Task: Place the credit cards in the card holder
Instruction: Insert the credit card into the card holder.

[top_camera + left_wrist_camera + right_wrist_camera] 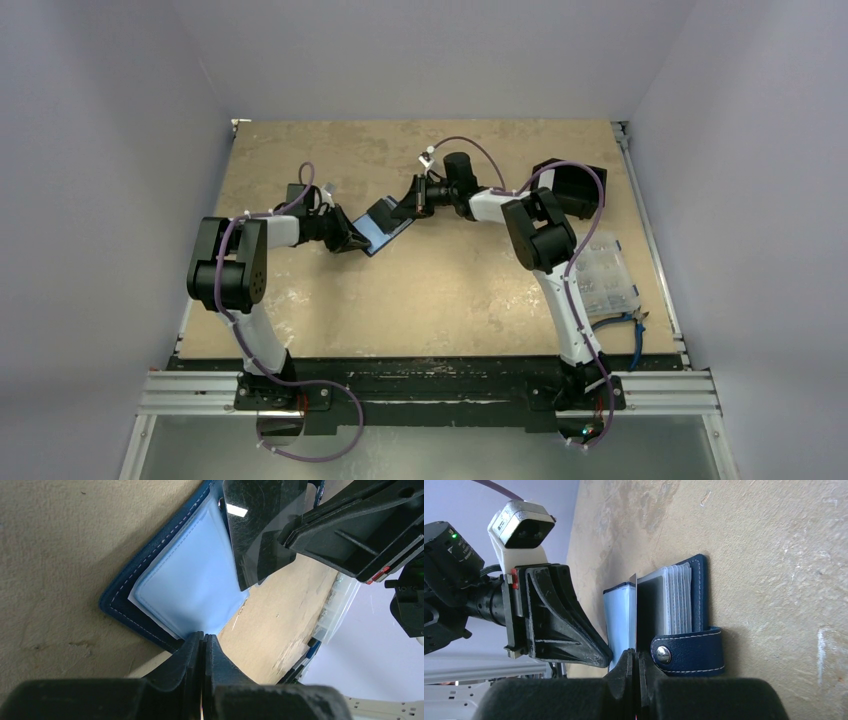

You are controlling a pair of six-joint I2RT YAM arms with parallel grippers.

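Card (636, 611), pinched in right fingers (633, 659), points straight into the open card holder (698, 595); left fingers (199, 647) pinch its pale flap (190, 580), nearest side.

card holder (120, 597): navy leather-look, matt, pale stitching; shiny metal snap (663, 654); clear plastic sleeves (676, 597). credit card (260, 535): dark, glossy, scuffed. table (60, 555): rough matt board.

You have soft, even light from above: the table (430, 300) is bright, with only faint shadows. In your left wrist view a white glare patch marks the dark card (260, 530) at 12 o'clock. In both wrist views the foreground at 6 o'clock is blurred. The card holder (696, 605) shades the board toward 3 o'clock.
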